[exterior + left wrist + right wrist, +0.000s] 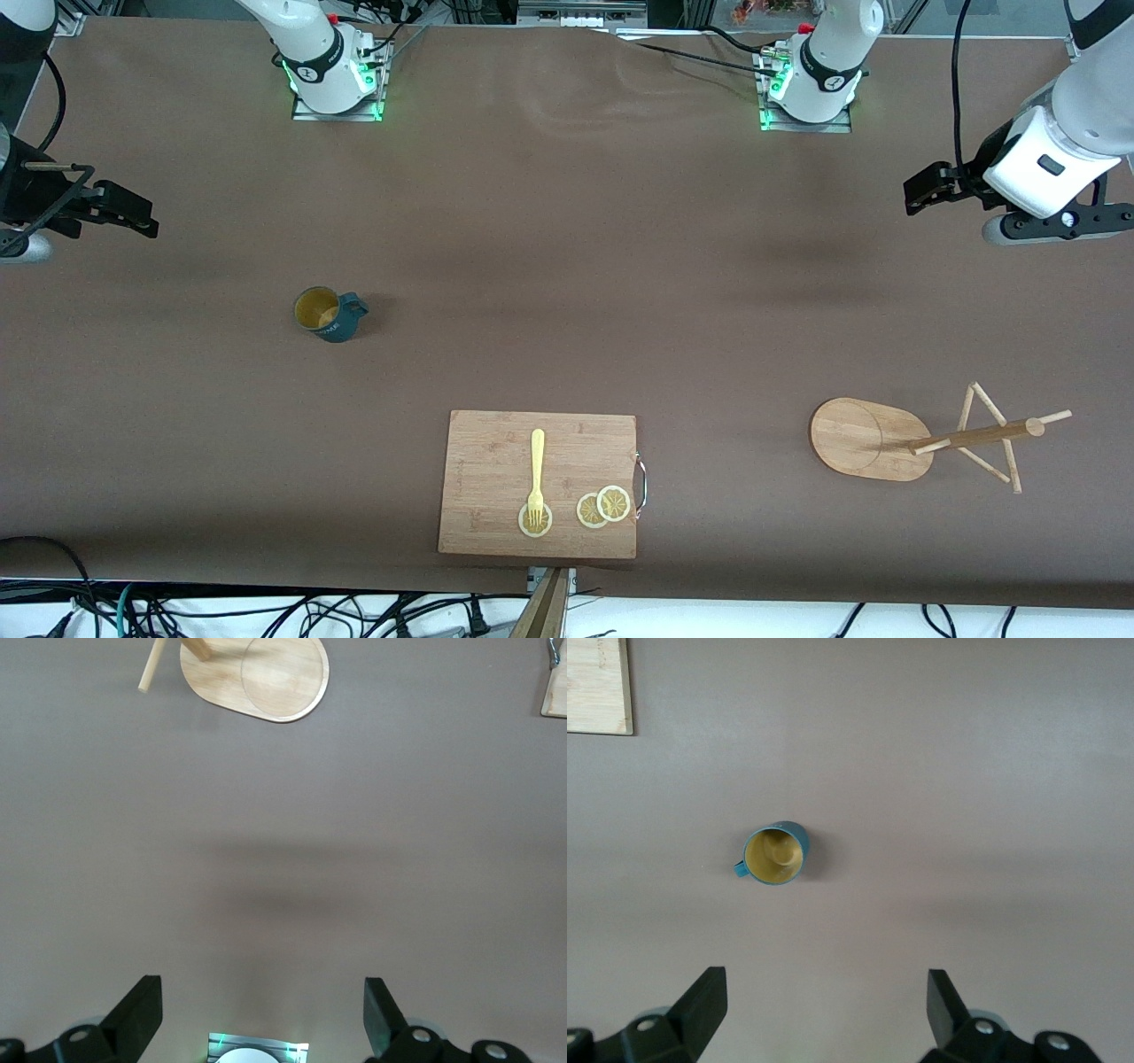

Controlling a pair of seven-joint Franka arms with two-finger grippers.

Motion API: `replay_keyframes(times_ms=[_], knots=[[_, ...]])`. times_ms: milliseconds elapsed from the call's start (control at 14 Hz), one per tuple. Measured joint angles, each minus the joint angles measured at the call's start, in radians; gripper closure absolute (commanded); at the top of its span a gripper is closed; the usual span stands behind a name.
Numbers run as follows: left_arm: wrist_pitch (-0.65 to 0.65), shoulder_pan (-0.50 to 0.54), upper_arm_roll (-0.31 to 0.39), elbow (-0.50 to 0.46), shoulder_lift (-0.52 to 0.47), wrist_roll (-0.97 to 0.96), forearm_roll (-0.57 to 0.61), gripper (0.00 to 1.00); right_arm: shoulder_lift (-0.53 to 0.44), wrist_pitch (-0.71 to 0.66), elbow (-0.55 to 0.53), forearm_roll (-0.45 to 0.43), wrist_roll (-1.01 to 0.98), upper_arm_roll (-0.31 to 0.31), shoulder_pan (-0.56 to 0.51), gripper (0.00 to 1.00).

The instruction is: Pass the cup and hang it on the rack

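Two grippers, left gripper and right gripper, fingers wide over brown table; cup upright; rack upright.

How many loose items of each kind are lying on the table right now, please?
Dark teal mug with yellowish inside: 1
Light wooden mug rack with thin pegs: 1
Rectangular wooden cutting board with metal handle: 1
Yellow plastic fork, on the board: 1
Round lemon slices, on the board: 3
Total: 7
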Motion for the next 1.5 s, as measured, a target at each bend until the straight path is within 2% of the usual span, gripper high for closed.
replay_keyframes(times_ms=[214,498,854,997,1211,1495], knots=[[0.000,-0.001,-0.004,0.010,0.000,0.000,0.004,0.00,0.000,0.000,0.000,0.000,0.000,0.000,0.000,0.00],[0.000,-0.015,-0.027,0.017,0.008,0.000,0.077,0.00,0.000,0.000,0.000,0.000,0.000,0.000,0.000,0.00],[-0.028,-0.023,-0.036,0.025,0.013,-0.001,0.090,0.00,0.000,0.000,0.000,0.000,0.000,0.000,0.000,0.00],[-0.060,-0.017,-0.026,0.049,0.014,-0.001,0.114,0.00,0.000,0.000,-0.001,0.000,0.000,0.000,0.000,0.00],[-0.071,0.038,0.000,0.110,0.029,0.001,0.083,0.00,0.000,-0.001,-0.001,0.000,0.000,0.000,0.000,0.00],[-0.076,0.052,-0.001,0.163,0.072,0.000,0.076,0.00,0.002,0.000,-0.001,0.001,0.000,0.002,0.002,0.00]])
